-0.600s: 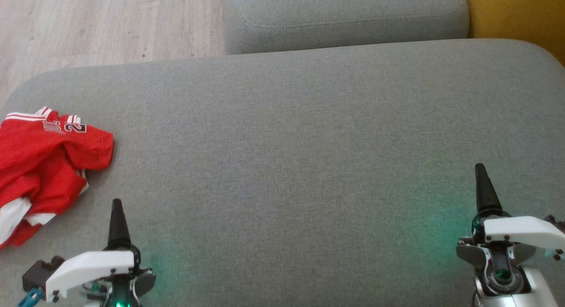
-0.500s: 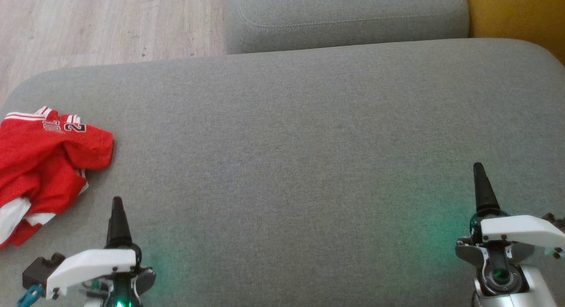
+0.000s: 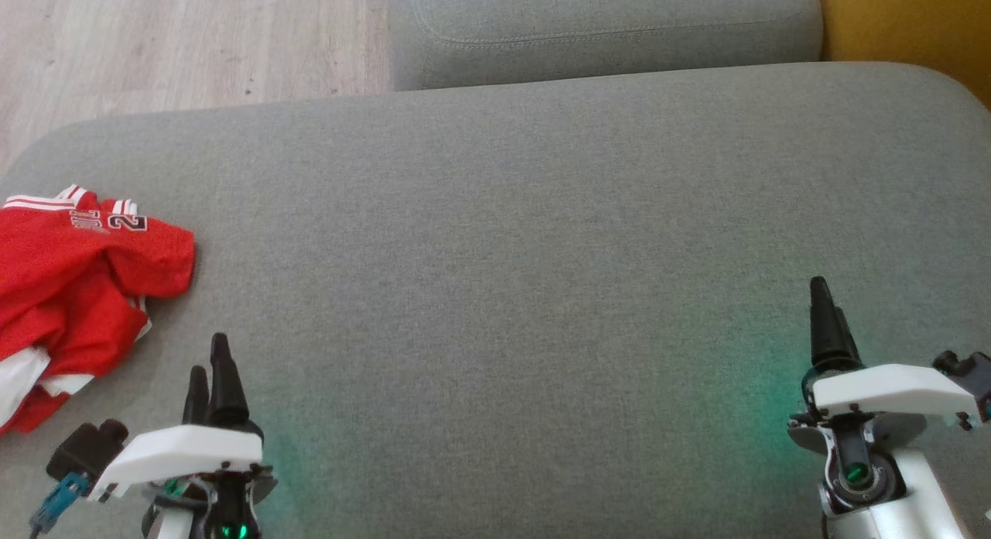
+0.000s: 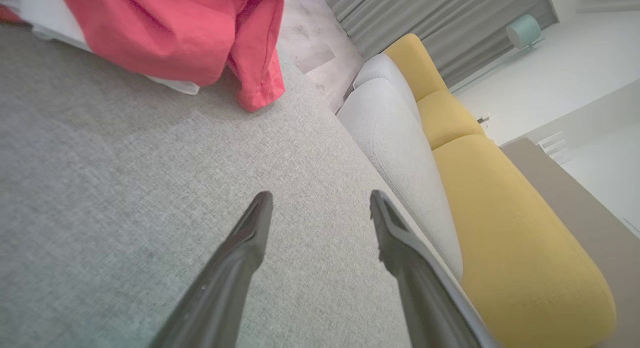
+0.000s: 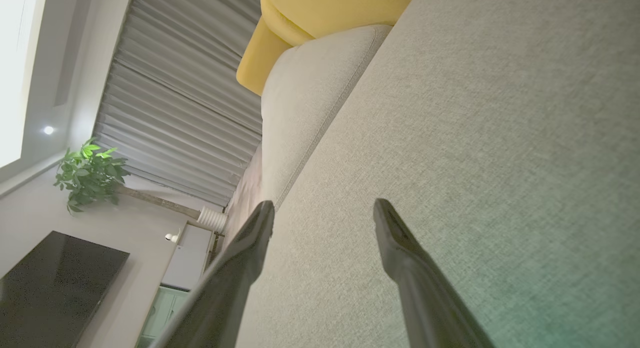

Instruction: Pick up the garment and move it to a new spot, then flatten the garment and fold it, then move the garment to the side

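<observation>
The garment (image 3: 73,291), a crumpled red jersey with white trim and dark lettering, lies at the left edge of the grey cushion (image 3: 511,237). In the left wrist view the garment (image 4: 165,33) sits at the top left, well ahead of the fingers. My left gripper (image 3: 210,357) hovers low at the lower left, to the right of the garment and apart from it, jaws open and empty. Open and empty too, my right gripper (image 3: 827,307) stands at the lower right over bare cushion. The wrist views show each pair, left gripper (image 4: 320,200) and right gripper (image 5: 322,208), spread wide.
A second grey cushion (image 3: 604,28) lies behind the large one. Yellow upholstery (image 3: 906,28) fills the top right corner. Pale wooden floor (image 3: 178,43) shows at the top left, beyond the cushion's rounded corner. A dark screen (image 5: 55,288) and a plant (image 5: 87,175) stand far off.
The left gripper has turned at the wrist, so both its fingers now show side by side. The right gripper has shifted slightly left and up. The garment has not moved.
</observation>
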`<state>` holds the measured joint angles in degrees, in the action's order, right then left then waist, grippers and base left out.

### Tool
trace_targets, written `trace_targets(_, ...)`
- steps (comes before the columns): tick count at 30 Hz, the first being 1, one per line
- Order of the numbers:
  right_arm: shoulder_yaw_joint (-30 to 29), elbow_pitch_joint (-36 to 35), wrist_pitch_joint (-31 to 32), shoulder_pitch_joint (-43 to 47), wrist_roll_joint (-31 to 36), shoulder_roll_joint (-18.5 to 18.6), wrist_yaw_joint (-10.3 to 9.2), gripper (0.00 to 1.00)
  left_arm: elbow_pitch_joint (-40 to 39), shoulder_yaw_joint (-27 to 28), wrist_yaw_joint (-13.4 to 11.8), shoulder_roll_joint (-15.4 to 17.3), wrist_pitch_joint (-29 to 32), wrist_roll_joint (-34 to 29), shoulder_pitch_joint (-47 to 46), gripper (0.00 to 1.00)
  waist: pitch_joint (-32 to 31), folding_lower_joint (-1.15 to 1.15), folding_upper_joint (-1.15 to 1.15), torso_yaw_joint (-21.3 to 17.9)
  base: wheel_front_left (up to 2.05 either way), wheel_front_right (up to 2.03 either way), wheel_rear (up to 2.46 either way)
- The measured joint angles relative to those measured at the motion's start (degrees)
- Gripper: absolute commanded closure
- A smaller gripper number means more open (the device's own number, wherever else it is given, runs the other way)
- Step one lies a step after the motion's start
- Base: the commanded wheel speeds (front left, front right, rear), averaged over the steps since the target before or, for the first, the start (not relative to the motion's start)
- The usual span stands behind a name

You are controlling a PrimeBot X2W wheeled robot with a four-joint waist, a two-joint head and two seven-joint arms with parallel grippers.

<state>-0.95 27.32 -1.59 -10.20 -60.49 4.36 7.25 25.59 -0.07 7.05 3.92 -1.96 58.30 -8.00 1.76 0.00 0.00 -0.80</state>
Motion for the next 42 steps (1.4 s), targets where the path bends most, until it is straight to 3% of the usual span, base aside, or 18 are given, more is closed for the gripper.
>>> trace_targets(42,1.32,5.10,-6.95,-3.60,34.35,0.13,0.00,0.00,3.28,-4.30,-1.57,0.56,-6.72,-31.49,-1.40,0.00,0.42,0.00,0.00,-0.53,0.00,0.00,0.00)
